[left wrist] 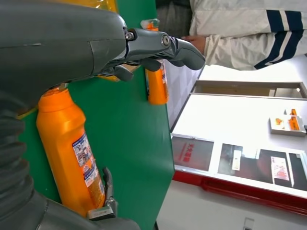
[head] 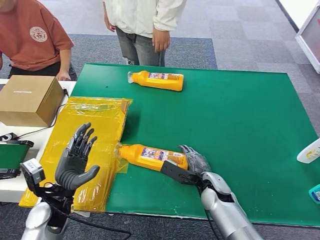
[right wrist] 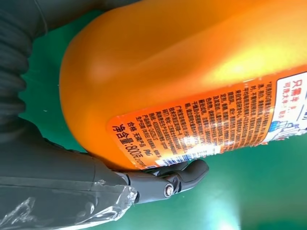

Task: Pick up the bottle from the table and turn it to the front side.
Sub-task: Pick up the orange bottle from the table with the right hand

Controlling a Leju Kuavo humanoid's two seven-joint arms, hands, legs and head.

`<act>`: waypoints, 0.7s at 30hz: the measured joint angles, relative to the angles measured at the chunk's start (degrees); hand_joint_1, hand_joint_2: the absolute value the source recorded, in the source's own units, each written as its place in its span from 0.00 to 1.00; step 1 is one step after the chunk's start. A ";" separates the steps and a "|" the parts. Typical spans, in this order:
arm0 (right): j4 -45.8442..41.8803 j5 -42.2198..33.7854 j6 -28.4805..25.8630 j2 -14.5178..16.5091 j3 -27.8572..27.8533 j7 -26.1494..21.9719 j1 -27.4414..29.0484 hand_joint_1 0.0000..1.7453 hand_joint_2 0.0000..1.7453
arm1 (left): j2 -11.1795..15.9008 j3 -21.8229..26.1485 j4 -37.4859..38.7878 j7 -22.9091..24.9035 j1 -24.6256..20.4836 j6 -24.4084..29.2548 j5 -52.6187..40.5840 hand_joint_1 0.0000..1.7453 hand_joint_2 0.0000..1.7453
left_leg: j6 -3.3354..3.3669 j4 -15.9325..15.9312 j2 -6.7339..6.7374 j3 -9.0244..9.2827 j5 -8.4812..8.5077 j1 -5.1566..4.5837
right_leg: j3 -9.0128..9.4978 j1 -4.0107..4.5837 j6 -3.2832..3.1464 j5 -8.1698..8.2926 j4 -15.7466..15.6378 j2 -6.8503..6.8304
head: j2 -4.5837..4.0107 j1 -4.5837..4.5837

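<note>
While the orange plastic bottle (head: 153, 157) lies flat on the green table mat (head: 234, 125), cap toward the left, the right hand (head: 193, 163) cups its bottom end; whether the grip has closed, I cannot tell. The left hand (head: 76, 159) hangs open, farther off.

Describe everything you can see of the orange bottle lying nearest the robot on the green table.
The near orange bottle looks like glossy plastic and lies on its side on the green mat, neck toward the cardboard wrapped in yellow tape, its tip resting on the cardboard's edge. A label of dense printed text with a white and blue patch faces up. The right hand is at its base end, with a finger against the bottle's underside. The left hand is raised clear of it.
</note>
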 joint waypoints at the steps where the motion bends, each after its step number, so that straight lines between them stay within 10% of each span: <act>1: -0.02 0.35 -0.02 0.06 0.02 0.21 0.02 0.00 1.00 | -0.05 0.00 0.04 0.10 0.00 0.06 0.04 0.00 1.00 | 0.00 0.00 0.00 0.01 0.00 0.00 | 0.00 0.00 0.00 0.00 0.00 0.00 | 0.01 0.00; 21: -10.55 9.68 0.92 0.44 7.20 7.25 4.71 0.00 1.00 | -0.95 0.28 -0.09 0.87 1.00 1.14 -0.05 0.00 1.00 | 0.01 0.00 0.01 -0.02 -0.02 -0.01 | 0.03 0.00 0.01 -0.02 0.00 0.00 | 0.00 -0.01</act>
